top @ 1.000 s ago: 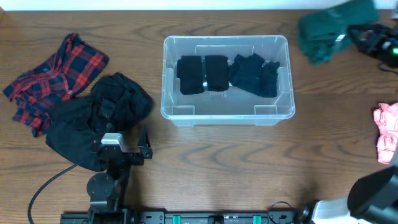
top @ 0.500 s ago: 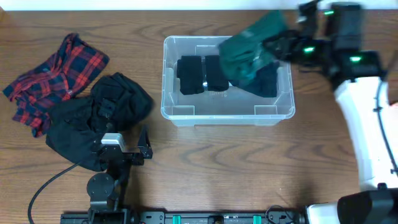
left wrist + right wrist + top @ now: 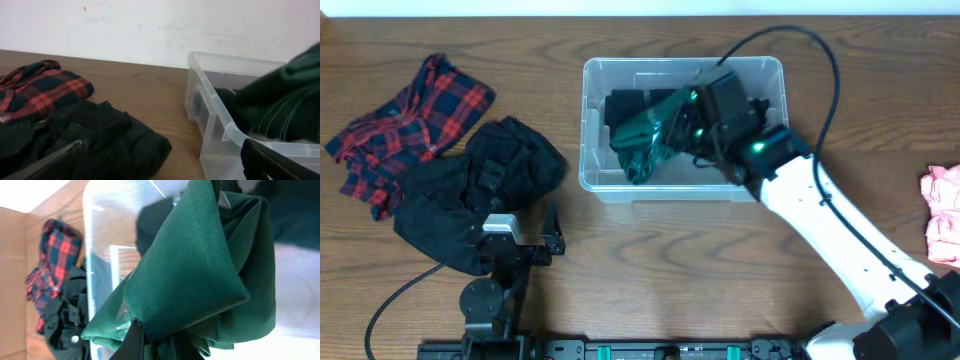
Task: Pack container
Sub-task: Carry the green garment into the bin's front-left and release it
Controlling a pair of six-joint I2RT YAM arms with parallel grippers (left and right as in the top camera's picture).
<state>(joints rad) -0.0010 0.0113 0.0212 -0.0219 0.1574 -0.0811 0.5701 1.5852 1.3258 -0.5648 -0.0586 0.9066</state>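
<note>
At the far left of the surface lies a red plaid shirt (image 3: pixel 410 125), crumpled, near the left edge. Just right of it, and touching it, I see a black garment (image 3: pixel 485 185) in a loose heap. My left gripper (image 3: pixel 162 147) hovers well above the table at the front right edge of that heap with its jaws spread wide and nothing between them. From its wrist view the black garment lies at the lower left.

The container (image 3: pixel 760 180) stands at the middle of the surface, closer to the back edge than to the front, only a narrow gap from the heap on its left. Inside, against the back left wall, a folded black piece (image 3: pixel 623 105) shows. In front of it a green cloth (image 3: pixel 648 145) hangs bunched over the left half of the container, its lower folds reaching toward the front wall. I cannot tell whether it touches the bottom. My right gripper (image 3: pixel 155 345) is over the container, reaching in from the right, jaws pinched tight on the green cloth. The white right arm (image 3: pixel 830 225) slants away from there toward the front right corner.

At the right edge lies a pink cloth (image 3: pixel 942 215), well apart from the container.
</note>
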